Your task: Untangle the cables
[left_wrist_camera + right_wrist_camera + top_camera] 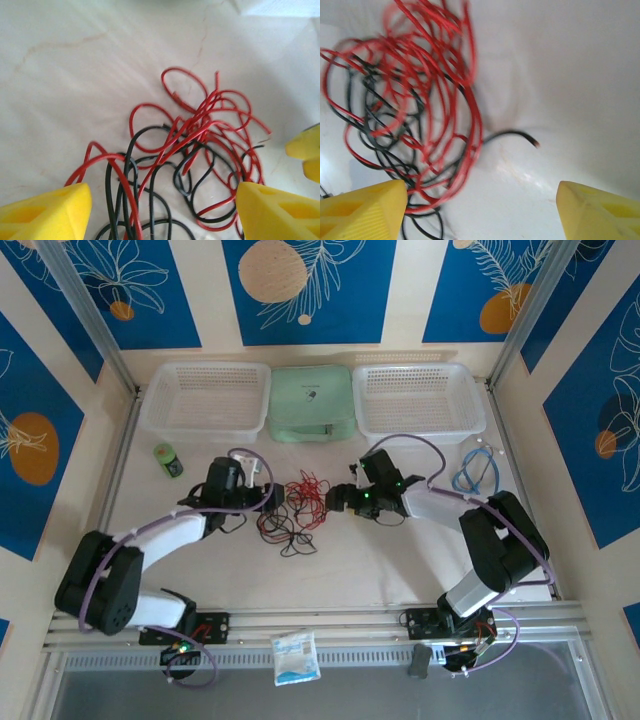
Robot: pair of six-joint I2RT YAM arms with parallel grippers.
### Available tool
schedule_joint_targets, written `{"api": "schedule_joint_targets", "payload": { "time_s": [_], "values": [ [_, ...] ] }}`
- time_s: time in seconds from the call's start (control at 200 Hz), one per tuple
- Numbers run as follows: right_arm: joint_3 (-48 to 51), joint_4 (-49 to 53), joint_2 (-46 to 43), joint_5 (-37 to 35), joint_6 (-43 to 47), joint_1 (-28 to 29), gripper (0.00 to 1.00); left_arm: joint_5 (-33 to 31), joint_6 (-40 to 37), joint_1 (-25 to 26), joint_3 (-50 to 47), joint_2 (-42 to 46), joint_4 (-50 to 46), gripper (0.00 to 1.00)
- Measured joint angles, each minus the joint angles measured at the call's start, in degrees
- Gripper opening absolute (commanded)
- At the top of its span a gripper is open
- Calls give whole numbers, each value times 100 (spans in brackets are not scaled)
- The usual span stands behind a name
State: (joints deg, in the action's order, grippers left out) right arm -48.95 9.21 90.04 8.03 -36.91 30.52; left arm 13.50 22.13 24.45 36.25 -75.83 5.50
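Left fingers (pixel 45 212) spread wide over cables (pixel 190 145), right fingers (pixel 600 210) likewise

Pale marbled table (pixel 400 560), blue leaf-print walls (pixel 350 300) (orange discs)

The cables (pixel 298 506) lie on the table (pixel 360 560) between the left gripper (pixel 262 490) and right gripper (pixel 338 501), seemingly nearer the left.

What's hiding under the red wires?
Under the red cables, black cables weave beneath and through them, and the white table shows through the loops. Where the red ones bunch thickest, whatever lies below is covered, so each black one cannot be followed.
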Motion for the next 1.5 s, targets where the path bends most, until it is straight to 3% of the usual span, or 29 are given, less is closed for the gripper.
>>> {"api": "schedule_joint_targets", "payload": {
  "time_s": [0.195, 0.42, 0.57, 0.59, 0.63, 0.785, 0.855, 0.91, 1.361, 1.441, 1.501],
  "values": [
    [-1104, 356, 400, -39, 352, 0, 78, -382, -63, 284, 262, 138, -483, 78],
    [-2070, 723, 1506, -186, 483, 70, 77, -1095, -74, 710, 271, -603, -706, 78],
    [-2564, 986, 2223, -378, 560, 205, 69, -1735, 94, 748, 271, -955, -713, 72],
    [-2608, 1008, 2299, -380, 584, 232, 67, -1827, 144, 745, 271, -988, -713, 70],
    [-2671, 1019, 2411, -413, 568, 282, 61, -1989, 170, 745, 271, -1034, -713, 56],
    [-2664, 1027, 2494, -560, 525, 393, 15, -2413, 352, 745, 291, -1217, -704, 16],
    [-2538, 960, 2468, -658, 448, 413, 0, -2564, 361, 745, 304, -1300, -702, 5],
    [-2328, 857, 2350, -699, 339, 407, 0, -2656, 374, 745, 308, -1335, -702, 0],
    [251, 844, 101, -2153, -1272, 304, 0, -2826, 459, 745, 310, -1349, -734, 0],
    [415, 841, -46, -2310, -1572, 376, 7, -2715, 476, 745, 310, -1349, -719, 2],
    [450, 872, -125, -2441, -1725, 415, 12, -2647, 485, 745, 308, -1316, -721, 10]
  ]
}}
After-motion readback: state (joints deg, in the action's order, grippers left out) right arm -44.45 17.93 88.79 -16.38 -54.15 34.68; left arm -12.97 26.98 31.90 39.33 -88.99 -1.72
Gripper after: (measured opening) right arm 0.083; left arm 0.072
